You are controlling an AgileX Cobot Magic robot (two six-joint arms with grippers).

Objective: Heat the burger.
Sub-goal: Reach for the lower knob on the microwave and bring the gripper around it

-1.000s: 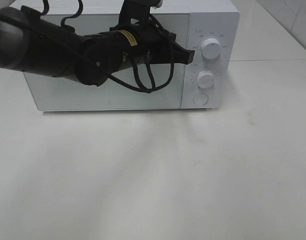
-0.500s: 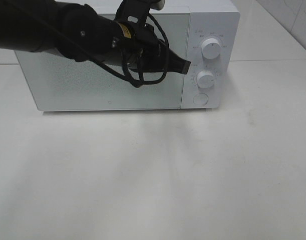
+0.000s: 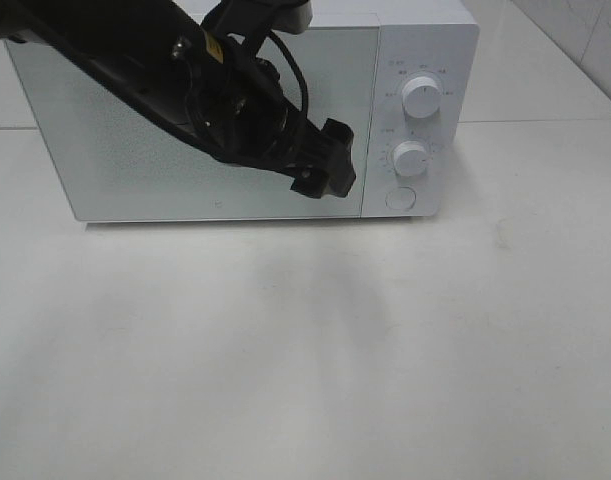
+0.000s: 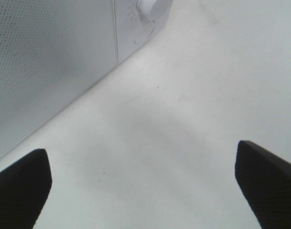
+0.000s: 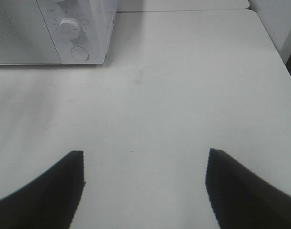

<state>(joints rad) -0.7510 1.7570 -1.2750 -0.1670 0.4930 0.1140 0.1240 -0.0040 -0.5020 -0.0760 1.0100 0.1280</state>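
1. Jaws of my left gripper (image 4: 144, 188) stand wide open and empty, before the closed microwave (image 3: 115, 170) door
2. My right gripper (image 5: 145, 186) is open too, empty, over the table (image 5: 193, 86)
3. I cannot see the burger

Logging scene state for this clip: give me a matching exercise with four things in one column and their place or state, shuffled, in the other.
Things:
1. left gripper
2. microwave door
3. upper knob
4. round button

Place or state:
A. bottom of the control panel
B. open, nothing between the fingers
C. shut
D. top of the control panel

Pairs: 1-B, 2-C, 3-D, 4-A
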